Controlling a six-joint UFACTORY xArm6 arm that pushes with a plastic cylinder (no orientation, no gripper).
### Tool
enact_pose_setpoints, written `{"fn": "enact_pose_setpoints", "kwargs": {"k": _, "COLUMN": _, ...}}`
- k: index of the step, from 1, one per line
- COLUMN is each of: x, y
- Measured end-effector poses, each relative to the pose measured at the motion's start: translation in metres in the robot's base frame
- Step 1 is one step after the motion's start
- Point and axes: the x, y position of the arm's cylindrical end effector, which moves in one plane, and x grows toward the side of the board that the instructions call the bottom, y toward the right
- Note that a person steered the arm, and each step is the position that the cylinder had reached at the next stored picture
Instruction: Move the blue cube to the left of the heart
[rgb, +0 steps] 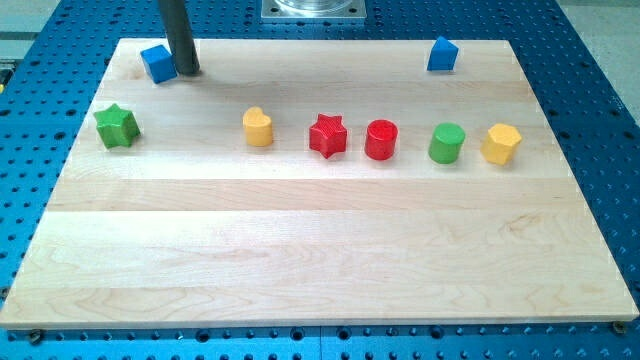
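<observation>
The blue cube (157, 62) sits near the board's top left corner. My tip (187, 70) stands just to the cube's right, touching or almost touching it. The yellow heart (258, 127) lies lower and to the right, in the row of blocks across the middle. The rod rises from the tip out of the view's top.
A green star (116, 125) lies at the left, below the cube. Right of the heart stand a red star (327, 135), a red cylinder (381, 139), a green cylinder (447, 143) and a yellow hexagon (501, 143). A second blue block (442, 54) sits at the top right.
</observation>
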Motion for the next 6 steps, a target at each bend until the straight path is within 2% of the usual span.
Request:
{"fn": "enact_pose_setpoints", "kwargs": {"k": 1, "x": -0.050, "y": -0.026}}
{"fn": "enact_pose_setpoints", "kwargs": {"k": 2, "x": 0.022, "y": -0.039}}
{"fn": "enact_pose_setpoints", "kwargs": {"k": 3, "x": 0.075, "y": 0.043}}
{"fn": "enact_pose_setpoints", "kwargs": {"k": 4, "x": 0.072, "y": 0.052}}
{"fn": "enact_pose_setpoints", "kwargs": {"k": 5, "x": 0.093, "y": 0.026}}
{"fn": "enact_pose_setpoints", "kwargs": {"k": 6, "x": 0.120, "y": 0.035}}
